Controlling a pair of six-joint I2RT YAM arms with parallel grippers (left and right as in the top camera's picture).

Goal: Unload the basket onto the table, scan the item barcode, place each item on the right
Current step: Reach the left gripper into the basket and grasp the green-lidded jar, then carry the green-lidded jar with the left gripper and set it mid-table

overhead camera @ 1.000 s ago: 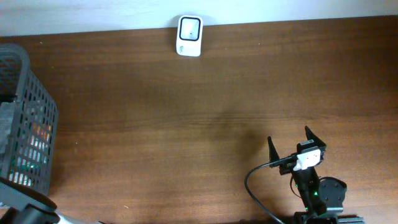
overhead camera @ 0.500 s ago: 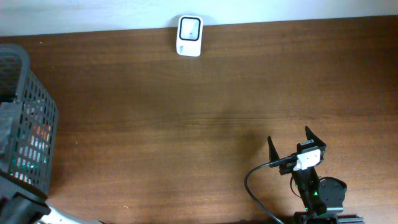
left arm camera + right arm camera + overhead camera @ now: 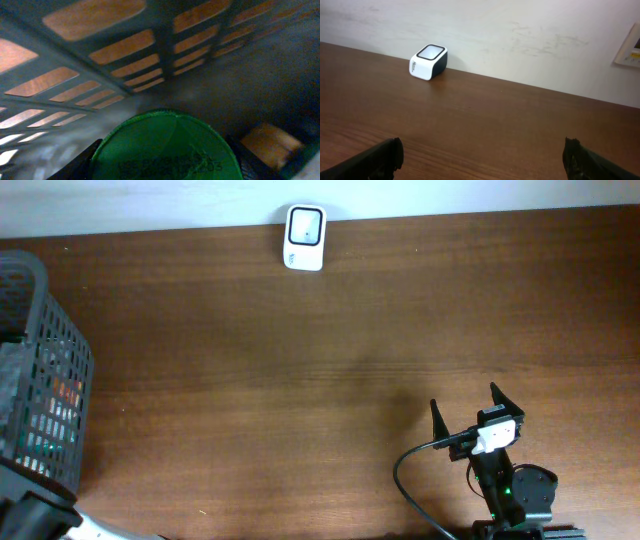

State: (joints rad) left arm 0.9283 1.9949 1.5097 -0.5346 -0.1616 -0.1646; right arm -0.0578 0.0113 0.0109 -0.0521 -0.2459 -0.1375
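Observation:
A round green lid with dark printed text, the top of the item, fills the lower half of the left wrist view, inside the grey slatted basket. My left gripper is down in that basket with one dark finger against each side of the lid, shut on it. No barcode shows. The white scanner with its dark window stands at the table's far edge by the wall, and it is also seen as the scanner in the right wrist view. My right gripper rests near the front right, open and empty.
The dark mesh basket stands at the table's left edge, with other goods inside, among them a brown box. A black cable loops beside the right arm's base. The wall runs along the far edge.
The left arm's link at the bottom left corner of the overhead view has shifted slightly. The right arm and the scanner have not moved.

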